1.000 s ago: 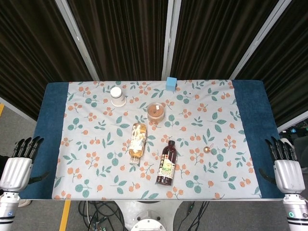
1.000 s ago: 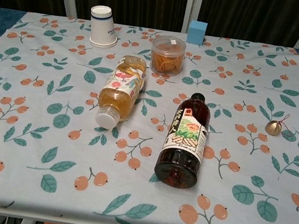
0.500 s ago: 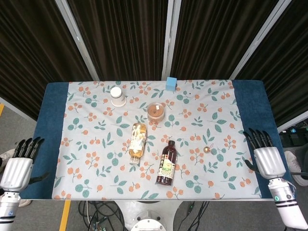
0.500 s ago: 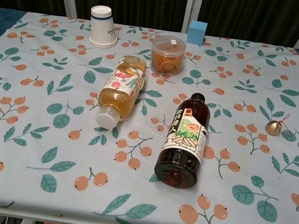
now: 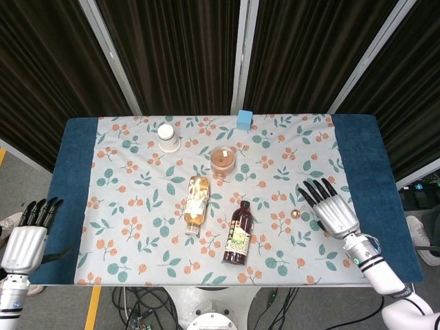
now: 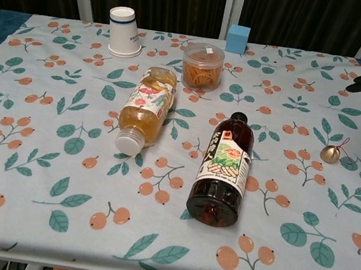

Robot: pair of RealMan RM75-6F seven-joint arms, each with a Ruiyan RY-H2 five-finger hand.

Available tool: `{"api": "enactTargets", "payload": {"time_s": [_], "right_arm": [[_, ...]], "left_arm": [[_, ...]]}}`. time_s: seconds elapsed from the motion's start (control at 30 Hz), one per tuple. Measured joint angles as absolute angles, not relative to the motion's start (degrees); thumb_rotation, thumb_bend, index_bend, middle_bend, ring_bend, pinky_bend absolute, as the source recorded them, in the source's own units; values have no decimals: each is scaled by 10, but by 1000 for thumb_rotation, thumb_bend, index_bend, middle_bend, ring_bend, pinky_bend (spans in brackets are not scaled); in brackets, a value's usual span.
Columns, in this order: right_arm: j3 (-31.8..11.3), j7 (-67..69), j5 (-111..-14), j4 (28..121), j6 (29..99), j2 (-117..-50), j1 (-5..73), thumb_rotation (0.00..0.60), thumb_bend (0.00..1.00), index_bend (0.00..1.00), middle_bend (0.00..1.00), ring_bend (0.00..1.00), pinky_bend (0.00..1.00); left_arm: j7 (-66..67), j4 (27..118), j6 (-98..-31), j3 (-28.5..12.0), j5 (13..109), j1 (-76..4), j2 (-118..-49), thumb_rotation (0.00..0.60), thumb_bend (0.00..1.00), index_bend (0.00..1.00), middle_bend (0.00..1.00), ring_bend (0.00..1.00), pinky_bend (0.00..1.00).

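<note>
The right hand [image 5: 333,211] hovers over the cloth [image 5: 137,206] with its fingers spread and nothing in them. Just beside its fingertips, on the side toward the table's middle, lies a small gold bell [image 5: 295,214] with a thin red cord. From the chest view only the dark fingertips show at the right edge, and the bell sits on the cloth below them, not touching.

The left hand [image 5: 26,240] hangs off the near left corner of the table [image 5: 75,158], fingers straight and a little apart, empty, well away from everything.

Out from the bell toward the middle lies a dark bottle [image 5: 237,232] on its side, cap pointing to the far edge. Near it, to the left, lies a second bottle of amber drink [image 5: 195,201], also on its side, its white cap toward the near edge. The two are apart.

Further back stands a clear round tub [image 5: 223,159] holding something orange-brown. To its left a white paper cup [image 5: 167,137] stands upside down. At the far edge of the cloth, near the middle, sits a small blue block [image 5: 244,119].
</note>
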State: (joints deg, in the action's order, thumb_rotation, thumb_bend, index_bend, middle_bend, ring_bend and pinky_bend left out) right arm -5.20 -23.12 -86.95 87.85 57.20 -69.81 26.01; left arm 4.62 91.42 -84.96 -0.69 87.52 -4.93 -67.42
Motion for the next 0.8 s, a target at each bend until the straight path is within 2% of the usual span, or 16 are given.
{"api": "enactTargets", "payload": {"time_s": [0.43,0.8], "right_arm": [[-52,-266,-830,868,533,-723,300,600,159,207,0,0,0],[-43,-258,-819,845,525,-741,315,600,159,270,0,0,0]], "left_arm": [[40,909,-848,-7,871,-48,-675,600,0,36,49,0,47],[38,906,-846,-7,872,-50,-676,600,0,36,49,0,47]]}}
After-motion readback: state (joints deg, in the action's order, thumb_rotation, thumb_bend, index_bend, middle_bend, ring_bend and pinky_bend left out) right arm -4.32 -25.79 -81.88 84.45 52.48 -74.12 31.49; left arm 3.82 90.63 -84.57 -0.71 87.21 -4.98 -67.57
